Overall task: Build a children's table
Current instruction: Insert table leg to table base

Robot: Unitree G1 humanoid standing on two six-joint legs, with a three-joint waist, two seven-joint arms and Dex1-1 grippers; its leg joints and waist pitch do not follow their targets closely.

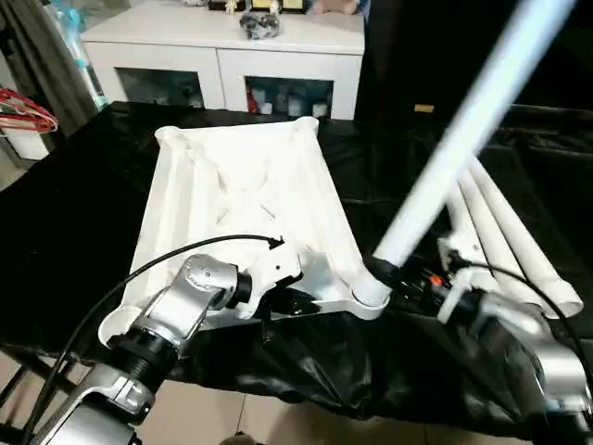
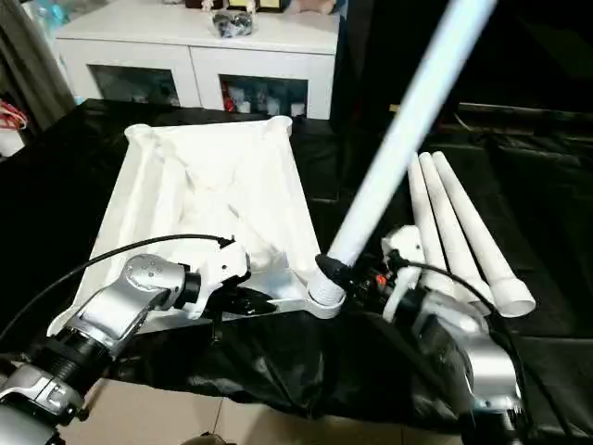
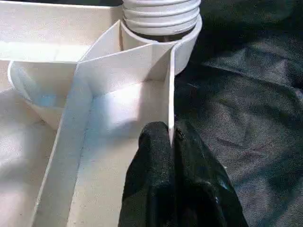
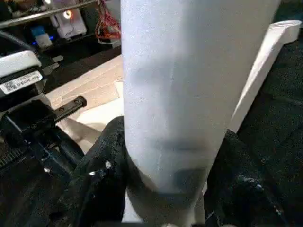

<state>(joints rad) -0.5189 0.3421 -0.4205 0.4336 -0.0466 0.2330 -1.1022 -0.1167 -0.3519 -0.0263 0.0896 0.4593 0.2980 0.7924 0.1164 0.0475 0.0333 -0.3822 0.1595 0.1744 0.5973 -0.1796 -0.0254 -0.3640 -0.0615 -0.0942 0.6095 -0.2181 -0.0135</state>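
Surface: black-draped counter (image 1: 74, 232).
Tabletop (image 1: 246, 199): underside up, long axis near-far.
Leg (image 1: 463, 139): in near-right socket, leaning far-right.
Right pincer (image 4: 165, 189): gripping leg base.
Left pincer (image 3: 171, 142): closed on tabletop rim.

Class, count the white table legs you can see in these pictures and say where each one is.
4. One leg stands in the tabletop's near corner socket, held by the right gripper; three legs lie side by side on the black cloth.

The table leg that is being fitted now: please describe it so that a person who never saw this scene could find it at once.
Start from the upside-down white table top on the black cloth. At its near right corner socket, one white leg rises at a slant, with its threaded end in the socket and the right claw closed around it. The three other legs lie flat on the cloth to the right.
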